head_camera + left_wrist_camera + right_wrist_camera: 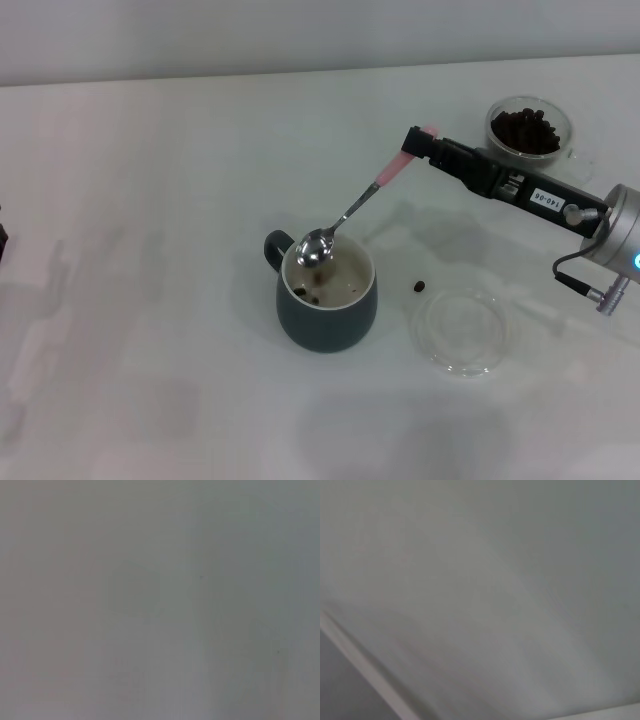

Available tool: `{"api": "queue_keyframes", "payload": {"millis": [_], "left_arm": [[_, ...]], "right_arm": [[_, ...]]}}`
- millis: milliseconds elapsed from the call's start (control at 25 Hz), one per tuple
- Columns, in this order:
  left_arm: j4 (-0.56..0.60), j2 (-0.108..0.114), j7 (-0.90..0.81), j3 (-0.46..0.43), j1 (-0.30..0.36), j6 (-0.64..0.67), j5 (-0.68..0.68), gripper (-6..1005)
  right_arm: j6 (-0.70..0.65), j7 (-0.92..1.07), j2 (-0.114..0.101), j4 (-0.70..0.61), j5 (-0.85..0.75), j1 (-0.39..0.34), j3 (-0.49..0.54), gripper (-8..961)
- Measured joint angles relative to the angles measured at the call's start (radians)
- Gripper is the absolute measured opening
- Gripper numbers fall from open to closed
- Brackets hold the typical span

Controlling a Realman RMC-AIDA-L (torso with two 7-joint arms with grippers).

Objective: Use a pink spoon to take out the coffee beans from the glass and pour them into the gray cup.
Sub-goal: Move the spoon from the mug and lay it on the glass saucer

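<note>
While tipped over the gray cup, the pink spoon hangs with its metal bowl just above the cream inside, near the rim on the handle side. Looks like the pouring step, most likely at its end: a few coffee beans lying on the cup's floor, something dark glinting in the spoon's bowl, bean or reflection, cannot tell which. Nearest to the robot and just right of the cup, a flat clear dish on the white table, and between cup and dish one stray bean loose on the surface. Farther back, clenched on the far tip of the pink handle, the right gripper, its arm reaching in from the right edge. Beyond that, at the far right, the glass, well apart from the cup and well stocked with dark beans. Next move, by the look of it: lift clear of the rim, swing back and right to the glass, dip for another scoop. Nothing standing on that path; dish and stray bean lie nearer, off to the side. Left gripper nowhere in sight, its wrist view only blank surface.
</note>
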Motion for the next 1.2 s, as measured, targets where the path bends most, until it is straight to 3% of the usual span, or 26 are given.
{"api": "queue_keyframes", "payload": {"millis": [400, 720, 880, 1080, 1200], "left_arm": [[0.0, 0.002, 0.0, 0.0, -0.01, 0.0, -0.001, 566], [-0.001, 0.001, 0.0, 0.0, -0.014, -0.008, -0.004, 564], [-0.001, 0.001, 0.0, -0.002, -0.015, -0.009, -0.005, 566], [-0.001, 0.001, 0.0, -0.003, -0.015, -0.009, -0.005, 565], [-0.001, 0.001, 0.0, -0.002, -0.015, -0.009, -0.005, 565]], "right_arm": [[0.046, 0.01, -0.003, 0.006, 0.02, -0.003, 0.003, 148], [0.074, 0.131, -0.022, -0.098, 0.053, -0.078, 0.005, 148], [0.076, 0.185, -0.044, -0.172, 0.049, -0.141, 0.006, 148], [0.076, 0.189, -0.098, -0.184, 0.041, -0.203, -0.006, 148], [0.076, 0.186, -0.108, -0.193, 0.035, -0.228, -0.008, 148]]}}
